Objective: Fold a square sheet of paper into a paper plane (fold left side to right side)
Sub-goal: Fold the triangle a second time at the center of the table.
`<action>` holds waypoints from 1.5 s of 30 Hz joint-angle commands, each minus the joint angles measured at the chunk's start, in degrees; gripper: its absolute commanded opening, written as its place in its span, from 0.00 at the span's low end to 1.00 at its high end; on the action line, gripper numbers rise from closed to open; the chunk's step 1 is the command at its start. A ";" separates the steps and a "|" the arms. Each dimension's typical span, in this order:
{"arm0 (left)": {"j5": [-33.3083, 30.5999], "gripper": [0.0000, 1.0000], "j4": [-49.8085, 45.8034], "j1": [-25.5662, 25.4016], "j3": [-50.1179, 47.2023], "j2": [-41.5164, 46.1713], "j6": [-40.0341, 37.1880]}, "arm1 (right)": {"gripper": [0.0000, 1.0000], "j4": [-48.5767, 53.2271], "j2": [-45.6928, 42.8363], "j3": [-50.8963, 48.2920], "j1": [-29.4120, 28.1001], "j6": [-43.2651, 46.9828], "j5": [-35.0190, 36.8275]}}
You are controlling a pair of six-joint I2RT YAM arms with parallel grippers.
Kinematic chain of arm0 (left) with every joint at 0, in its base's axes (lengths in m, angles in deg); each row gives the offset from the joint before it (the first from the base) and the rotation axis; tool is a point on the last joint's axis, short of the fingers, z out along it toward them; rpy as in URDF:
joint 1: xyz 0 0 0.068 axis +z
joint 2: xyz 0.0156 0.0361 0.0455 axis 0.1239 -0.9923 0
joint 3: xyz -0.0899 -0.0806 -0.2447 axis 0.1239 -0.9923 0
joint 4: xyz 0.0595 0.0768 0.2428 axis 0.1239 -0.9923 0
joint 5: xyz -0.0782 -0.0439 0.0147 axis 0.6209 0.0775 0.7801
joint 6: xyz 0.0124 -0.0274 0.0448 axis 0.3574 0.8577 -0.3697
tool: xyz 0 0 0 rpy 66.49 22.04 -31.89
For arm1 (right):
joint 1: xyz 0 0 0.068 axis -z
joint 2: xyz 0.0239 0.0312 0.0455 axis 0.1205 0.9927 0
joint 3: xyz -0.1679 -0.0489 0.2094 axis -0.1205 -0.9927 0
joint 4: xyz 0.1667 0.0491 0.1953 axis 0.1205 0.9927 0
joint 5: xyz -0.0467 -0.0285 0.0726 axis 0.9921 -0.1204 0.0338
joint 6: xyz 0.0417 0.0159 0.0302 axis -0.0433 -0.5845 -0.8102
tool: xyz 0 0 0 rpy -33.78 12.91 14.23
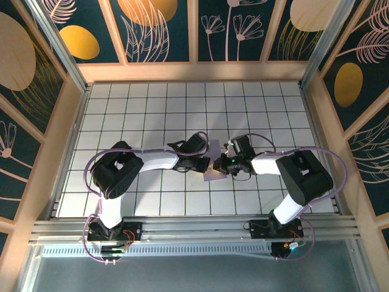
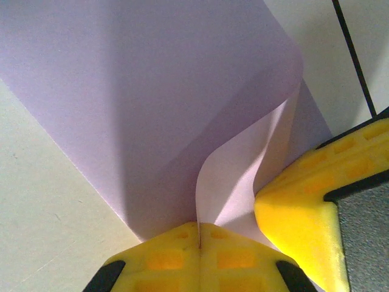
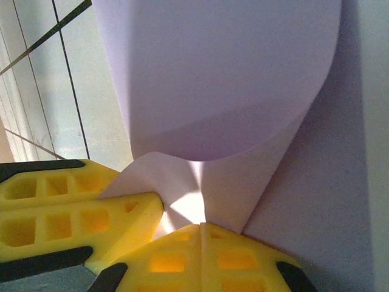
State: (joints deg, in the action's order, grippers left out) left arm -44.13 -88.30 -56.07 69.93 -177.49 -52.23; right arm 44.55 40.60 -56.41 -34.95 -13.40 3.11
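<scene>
The square sheet of paper (image 1: 213,176) is pale lavender and lies at the middle of the tiled table, mostly under both grippers. In the left wrist view the paper (image 2: 152,91) curls up from the table, and my left gripper (image 2: 199,226) is shut on its lifted edge. My right gripper (image 3: 202,226) is likewise shut on a lifted, bent part of the paper (image 3: 219,79). The two grippers sit almost touching: the right one's yellow finger (image 2: 304,207) shows beside the left, and the left one's fingers (image 3: 67,207) beside the right. From above, the left gripper (image 1: 203,159) and right gripper (image 1: 222,164) meet over the sheet.
The white tiled table (image 1: 152,109) is ringed by wooden walls (image 1: 194,71) at the back and sides. An aluminium rail (image 1: 194,228) carrying the arm bases runs along the near edge.
</scene>
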 commanded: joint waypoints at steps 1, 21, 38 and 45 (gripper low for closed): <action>-2.71 0.00 -2.82 0.35 0.01 -2.50 -0.91 | 0.00 2.41 0.97 1.04 -0.52 1.54 2.04; -4.12 0.26 -6.99 1.05 0.97 10.97 4.08 | 0.00 1.99 -0.21 -3.62 -0.46 -0.04 3.30; 17.06 0.14 11.90 -1.34 -10.32 10.93 18.37 | 0.00 1.29 -0.06 -3.42 -0.89 -0.17 2.41; 16.31 0.12 12.25 -1.94 -9.14 6.49 18.12 | 0.00 1.41 0.00 -3.52 -1.06 -0.14 2.41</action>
State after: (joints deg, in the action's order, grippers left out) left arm -28.66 -77.37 -57.84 59.44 -169.90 -34.94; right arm 41.82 40.23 -58.14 -35.10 -13.67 3.46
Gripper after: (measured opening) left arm 0.122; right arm 0.047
